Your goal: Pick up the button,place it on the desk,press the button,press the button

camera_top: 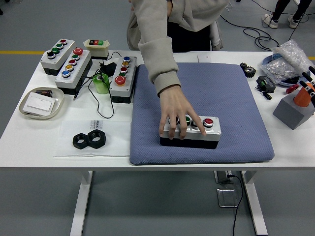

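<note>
A grey four-button box (pixel 213 132) lies on the blue mat (pixel 221 83), toward its front. A person at the far side reaches down and lays a hand (pixel 178 112) over the box's left part, fingers curled over its front edge. Only the red button (pixel 208 122) at the right end shows fully. A small part of my right hand (pixel 310 78) peeks in at the right edge, well away from the box. My left arm is out of view.
Three more button boxes (pixel 74 66) and a small switch (pixel 96 45) sit at the back left, with a green tape roll (pixel 101 83) and cables. A tray (pixel 24 105) and black nuts (pixel 90 139) lie at the left. A grey block (pixel 293 112), plastic bag (pixel 288 59) and gear (pixel 247 69) sit at the right.
</note>
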Motion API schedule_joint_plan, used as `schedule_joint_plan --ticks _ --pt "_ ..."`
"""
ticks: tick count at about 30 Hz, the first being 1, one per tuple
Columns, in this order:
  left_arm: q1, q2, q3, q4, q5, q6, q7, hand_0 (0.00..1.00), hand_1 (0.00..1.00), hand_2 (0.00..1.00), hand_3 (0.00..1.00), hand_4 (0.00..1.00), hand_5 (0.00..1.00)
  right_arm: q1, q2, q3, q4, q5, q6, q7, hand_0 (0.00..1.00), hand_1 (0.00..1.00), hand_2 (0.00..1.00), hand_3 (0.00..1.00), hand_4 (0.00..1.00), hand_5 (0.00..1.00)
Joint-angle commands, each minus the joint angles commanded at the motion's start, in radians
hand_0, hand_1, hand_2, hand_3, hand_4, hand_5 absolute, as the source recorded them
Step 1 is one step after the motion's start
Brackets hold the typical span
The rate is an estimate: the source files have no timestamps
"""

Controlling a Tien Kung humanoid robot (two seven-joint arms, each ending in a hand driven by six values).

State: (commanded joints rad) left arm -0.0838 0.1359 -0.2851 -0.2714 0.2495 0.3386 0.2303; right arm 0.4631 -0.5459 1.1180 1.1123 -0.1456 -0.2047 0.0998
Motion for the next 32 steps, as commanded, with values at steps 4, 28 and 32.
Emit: schedule_joint_plan --ticks 4,28,32 --pt "0.003 0.000 -0.001 0.000 0.003 0.000 0.001 0.772 0.803 0.882 0.798 0.564 0.998 -0.003 0.001 0.006 -0.003 -0.002 0.001 -0.003 0.951 0.849 0.900 0.903 0.624 0.521" --pt "-0.006 -0.001 0.009 0.001 -0.016 0.001 -0.005 0.771 0.802 0.880 0.798 0.562 0.998 0.002 -0.002 0.016 -0.009 -0.006 -0.003 -0.020 0.951 0.846 0.894 0.891 0.620 0.525" --pt "-0.006 -0.001 0.011 0.001 -0.019 0.001 -0.007 0.771 0.802 0.880 0.798 0.562 0.998 0.003 -0.002 0.015 -0.008 -0.010 -0.006 -0.021 0.951 0.846 0.894 0.891 0.620 0.525"
